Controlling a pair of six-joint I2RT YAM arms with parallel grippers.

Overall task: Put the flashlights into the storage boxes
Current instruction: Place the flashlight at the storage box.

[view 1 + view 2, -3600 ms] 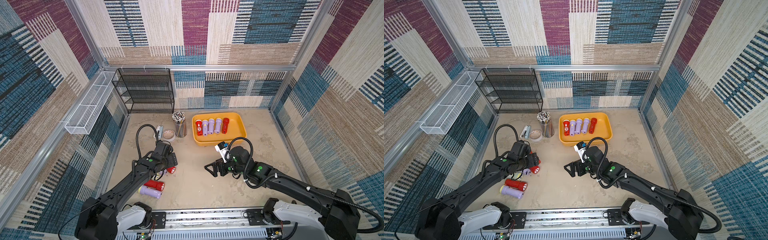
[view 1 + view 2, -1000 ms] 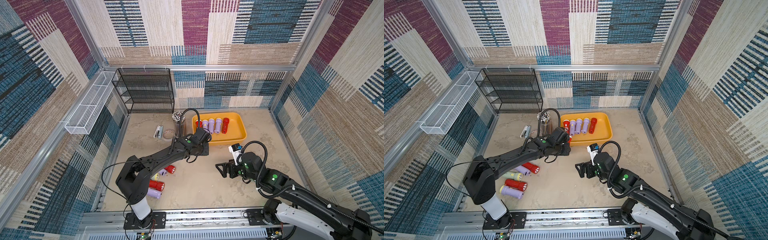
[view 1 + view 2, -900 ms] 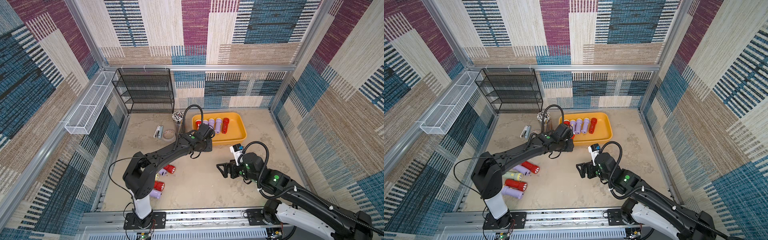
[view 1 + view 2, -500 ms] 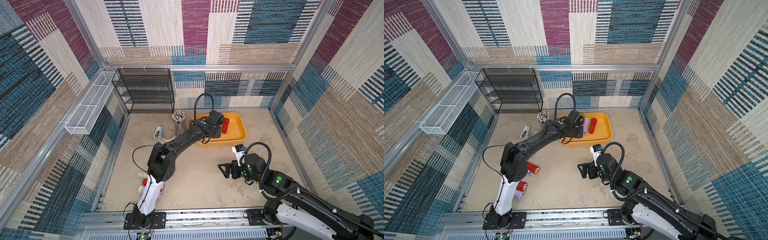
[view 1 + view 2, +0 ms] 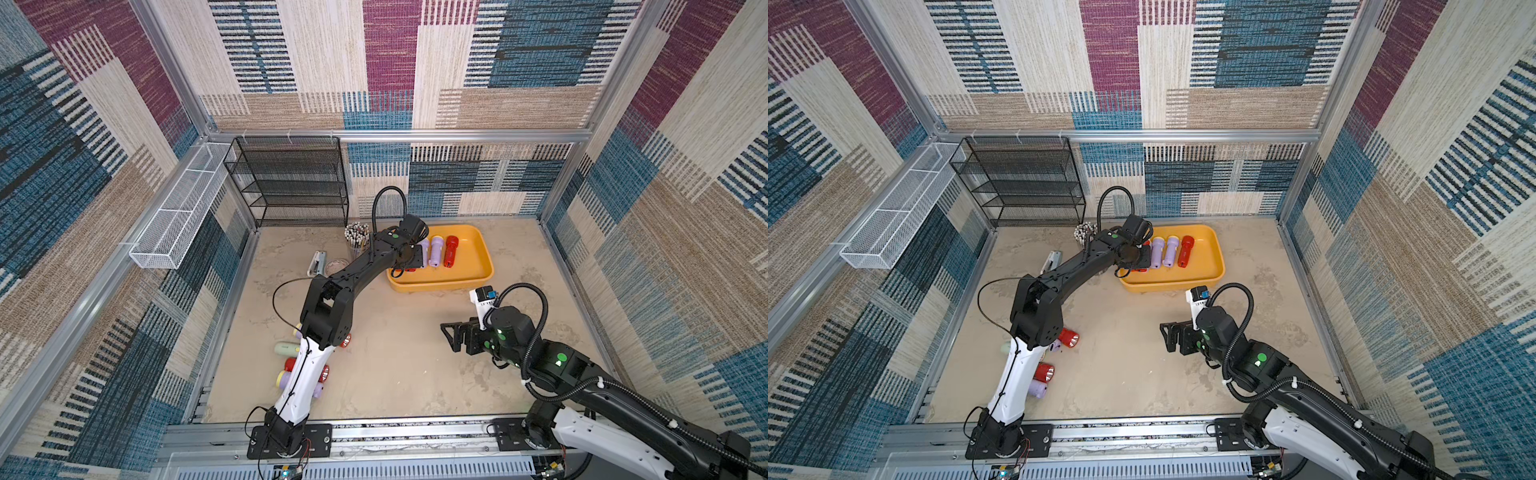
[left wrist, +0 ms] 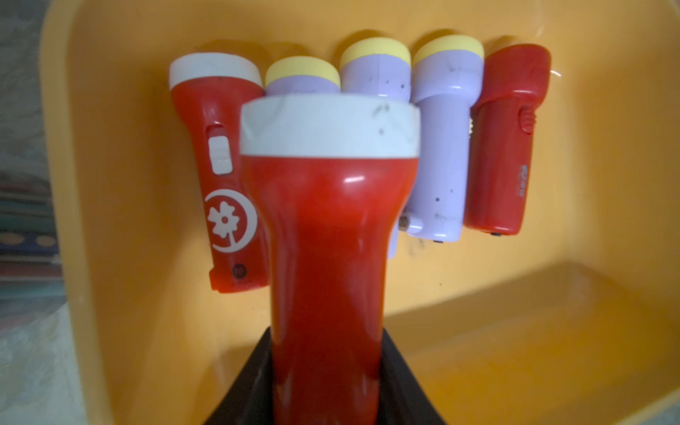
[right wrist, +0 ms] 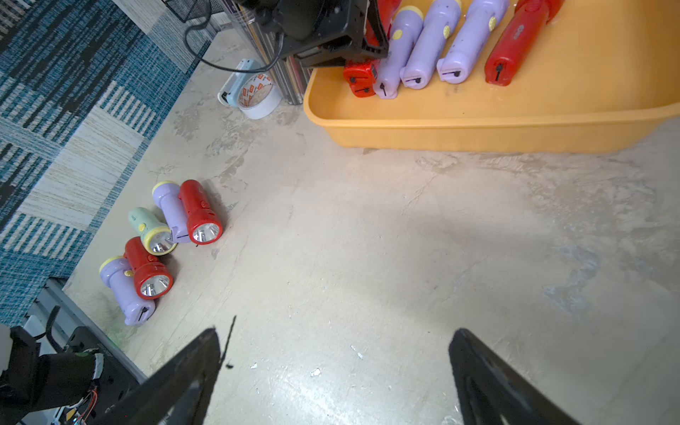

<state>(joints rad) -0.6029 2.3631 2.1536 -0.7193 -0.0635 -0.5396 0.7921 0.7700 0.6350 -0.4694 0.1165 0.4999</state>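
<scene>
My left gripper (image 6: 325,368) is shut on a red flashlight with a white head (image 6: 327,228). It holds it over the left end of the yellow storage box (image 5: 469,278), above the row lying inside. That row has a red flashlight with a flower mark (image 6: 220,176), three lavender ones (image 6: 441,147) and a plain red one (image 6: 504,147). Several more flashlights lie on the floor at the front left, among them a red one (image 7: 198,213) and a pale green one (image 7: 147,228). My right gripper (image 5: 451,338) hovers open over bare floor, in front of the box.
A black mesh rack (image 5: 291,183) stands at the back left, with a white wire basket (image 5: 178,216) on the left wall. A cup of pencils (image 5: 356,237), a tape roll (image 7: 257,94) and a stapler (image 5: 316,264) sit just left of the box.
My left arm has carried the red flashlight from the group on the left side of the floor back and right, to over the box. My right arm has drifted slightly right, still open.
</scene>
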